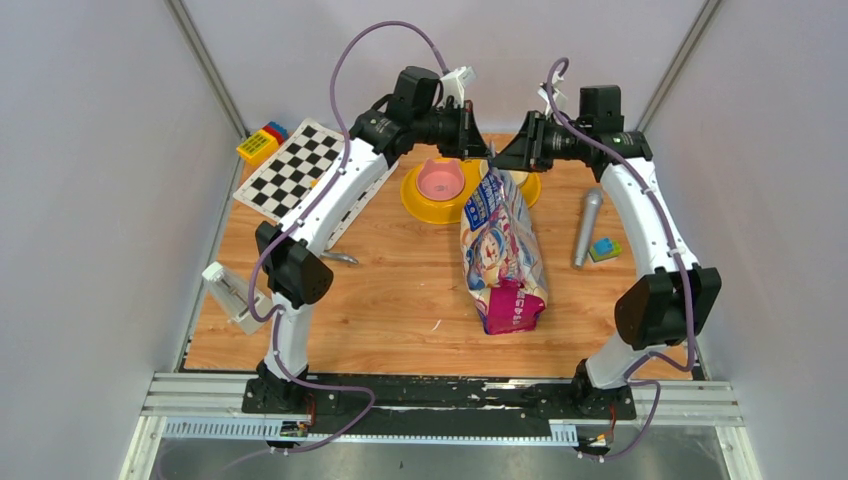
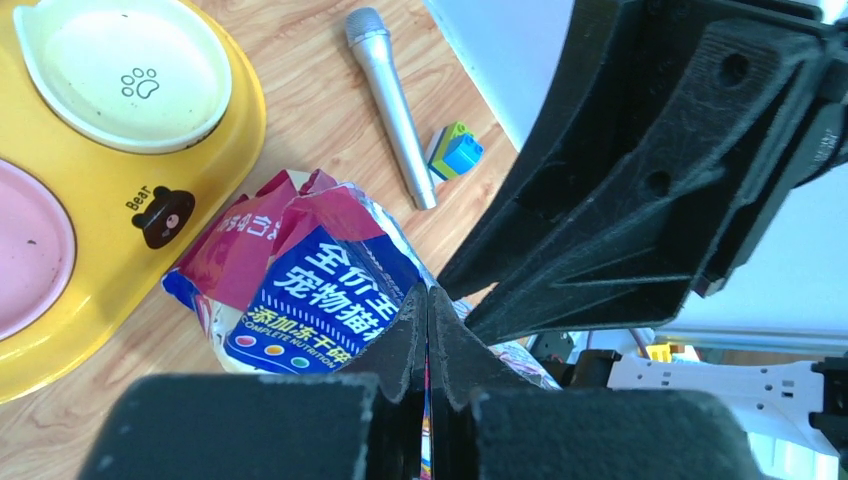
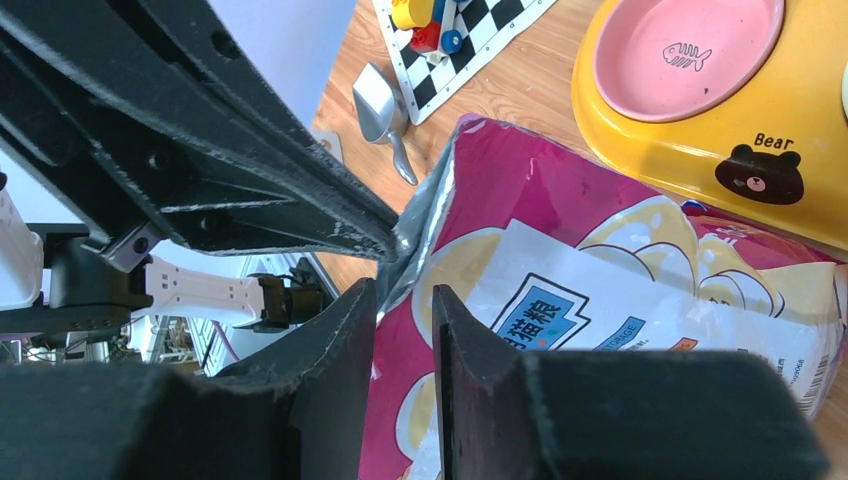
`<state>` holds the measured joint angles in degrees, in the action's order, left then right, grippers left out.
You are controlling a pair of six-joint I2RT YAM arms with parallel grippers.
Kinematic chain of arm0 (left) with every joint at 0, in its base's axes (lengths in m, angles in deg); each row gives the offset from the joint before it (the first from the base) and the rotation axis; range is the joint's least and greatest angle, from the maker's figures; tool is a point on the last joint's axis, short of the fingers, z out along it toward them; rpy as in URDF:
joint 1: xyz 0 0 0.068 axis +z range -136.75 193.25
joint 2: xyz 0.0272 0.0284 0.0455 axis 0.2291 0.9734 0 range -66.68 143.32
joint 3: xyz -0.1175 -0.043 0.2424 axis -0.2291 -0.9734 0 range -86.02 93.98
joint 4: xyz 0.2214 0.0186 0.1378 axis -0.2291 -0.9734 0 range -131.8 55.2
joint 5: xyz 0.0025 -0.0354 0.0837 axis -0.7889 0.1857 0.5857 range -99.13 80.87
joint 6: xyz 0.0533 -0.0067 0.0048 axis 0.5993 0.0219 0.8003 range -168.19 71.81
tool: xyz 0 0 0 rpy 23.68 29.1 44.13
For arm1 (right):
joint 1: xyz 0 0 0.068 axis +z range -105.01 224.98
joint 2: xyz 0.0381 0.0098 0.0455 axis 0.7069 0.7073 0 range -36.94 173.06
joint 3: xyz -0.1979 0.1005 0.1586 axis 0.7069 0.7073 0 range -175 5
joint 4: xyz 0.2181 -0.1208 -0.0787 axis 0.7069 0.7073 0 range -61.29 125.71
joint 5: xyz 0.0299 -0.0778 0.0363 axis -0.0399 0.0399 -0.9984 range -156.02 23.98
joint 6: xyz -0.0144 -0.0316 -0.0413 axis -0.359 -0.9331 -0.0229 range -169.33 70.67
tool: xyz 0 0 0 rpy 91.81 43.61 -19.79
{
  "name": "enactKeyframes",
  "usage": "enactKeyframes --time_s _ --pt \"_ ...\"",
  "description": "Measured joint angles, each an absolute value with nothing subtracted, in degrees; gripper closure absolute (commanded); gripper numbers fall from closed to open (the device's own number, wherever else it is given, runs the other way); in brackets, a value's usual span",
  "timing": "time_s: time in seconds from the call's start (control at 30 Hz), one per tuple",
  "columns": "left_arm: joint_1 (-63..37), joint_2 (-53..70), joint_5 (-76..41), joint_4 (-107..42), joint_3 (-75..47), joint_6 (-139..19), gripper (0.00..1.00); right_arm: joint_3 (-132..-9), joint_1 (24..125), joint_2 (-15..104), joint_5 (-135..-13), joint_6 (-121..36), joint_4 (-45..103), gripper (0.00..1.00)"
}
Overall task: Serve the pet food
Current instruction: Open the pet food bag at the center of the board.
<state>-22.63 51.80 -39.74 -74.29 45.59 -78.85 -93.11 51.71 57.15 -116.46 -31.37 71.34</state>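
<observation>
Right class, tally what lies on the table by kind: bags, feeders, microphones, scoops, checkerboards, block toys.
Bag: 1
Feeder: 1
Microphone: 1
Scoop: 1
Checkerboard: 1
Block toys: 3
Total: 8

The glossy blue-and-pink food bag [image 1: 503, 255] lies lengthwise at the frame's centre, pink bottom toward the lower edge, crumpled top raised toward the upper middle

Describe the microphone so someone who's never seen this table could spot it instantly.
Start at the wooden table, then the yellow feeder at its far edge. Right of the pet food bag sits the microphone: slim, silver and mesh-tipped, unlike the stubby green-and-blue block beside it.
</observation>
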Motion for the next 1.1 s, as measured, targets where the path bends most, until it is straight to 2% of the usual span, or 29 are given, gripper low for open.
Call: enactKeyframes --time_s 0.43,0.5,0.63,0.77,0.87,1.1 --pt "-22.33 50.97 -41.42 -73.11 43.97 -78.98 1.00 -93.70 51.71 59.40 -118.56 -30.89 71.23 0.80" --pt "-22.30 50.97 -41.44 -73.11 43.97 -78.98 1.00 -93.76 51.73 59.46 -118.91 -30.85 71.19 0.82" --pt "-22.30 50.94 -41.44 -72.69 43.73 -78.98 1.00 -94.07 52.23 59.59 -119.26 -30.65 71.19 1.00" --pt "-22.22 50.94 -41.24 -72.80 43.71 -78.95 1.00 -94.68 52.89 59.86 -118.45 -31.00 71.58 1.00" --pt "-22.28 50.92 -39.45 -73.24 43.73 -78.80 1.00 -96.58 54.20 60.05 -113.40 -32.92 73.92 1.00" --pt "-22.89 50.40 -31.74 -77.26 43.73 -77.82 1.00 -99.20 65.24 57.82 -85.82 -43.24 77.02 1.00"
